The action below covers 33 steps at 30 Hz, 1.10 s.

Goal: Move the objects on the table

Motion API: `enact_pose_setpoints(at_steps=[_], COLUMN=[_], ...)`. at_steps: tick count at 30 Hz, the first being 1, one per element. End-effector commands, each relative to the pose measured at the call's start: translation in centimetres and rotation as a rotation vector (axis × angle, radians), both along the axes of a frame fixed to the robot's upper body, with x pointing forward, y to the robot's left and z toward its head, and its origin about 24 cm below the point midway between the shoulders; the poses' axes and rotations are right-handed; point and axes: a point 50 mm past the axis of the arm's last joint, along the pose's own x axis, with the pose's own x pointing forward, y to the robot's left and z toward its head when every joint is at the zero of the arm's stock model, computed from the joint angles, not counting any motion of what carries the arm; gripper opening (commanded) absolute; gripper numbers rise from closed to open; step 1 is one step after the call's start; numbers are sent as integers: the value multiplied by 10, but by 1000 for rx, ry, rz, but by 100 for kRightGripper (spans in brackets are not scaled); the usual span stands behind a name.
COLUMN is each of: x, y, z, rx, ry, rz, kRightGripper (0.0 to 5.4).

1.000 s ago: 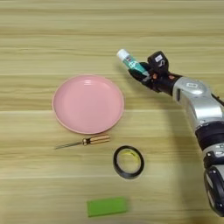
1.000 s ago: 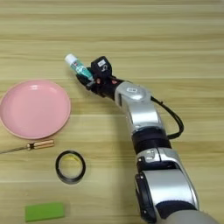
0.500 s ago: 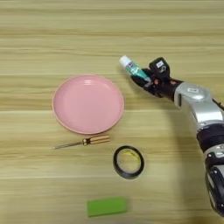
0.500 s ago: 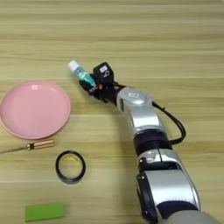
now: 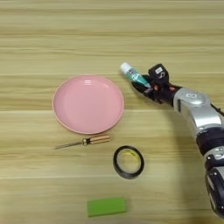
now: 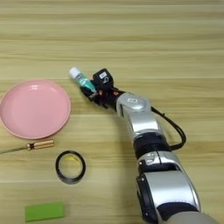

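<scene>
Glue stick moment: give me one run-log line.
right gripper: shut on glue stick | near pink plate | tape ring: untouched on table

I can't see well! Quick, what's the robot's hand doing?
Right hand: closed on the glue stick, beside the pink plate.

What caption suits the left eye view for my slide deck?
Right gripper shut on the glue stick beside the pink plate; screwdriver, tape ring and green block lie below.

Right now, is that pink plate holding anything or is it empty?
Empty. The pink plate shows only bare pink inside; the glue stick is in the right gripper, beside the plate's right rim.
</scene>
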Motion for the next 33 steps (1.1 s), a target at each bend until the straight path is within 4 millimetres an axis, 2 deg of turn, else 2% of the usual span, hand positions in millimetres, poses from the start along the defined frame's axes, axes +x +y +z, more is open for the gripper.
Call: enact_pose_setpoints(at_steps=[1, 33], x=[16, 16], y=[-1, 0], z=[35, 33], rx=[-18, -26], ry=[-143, -142], rz=[-2, 1], kRightGripper=[167, 167])
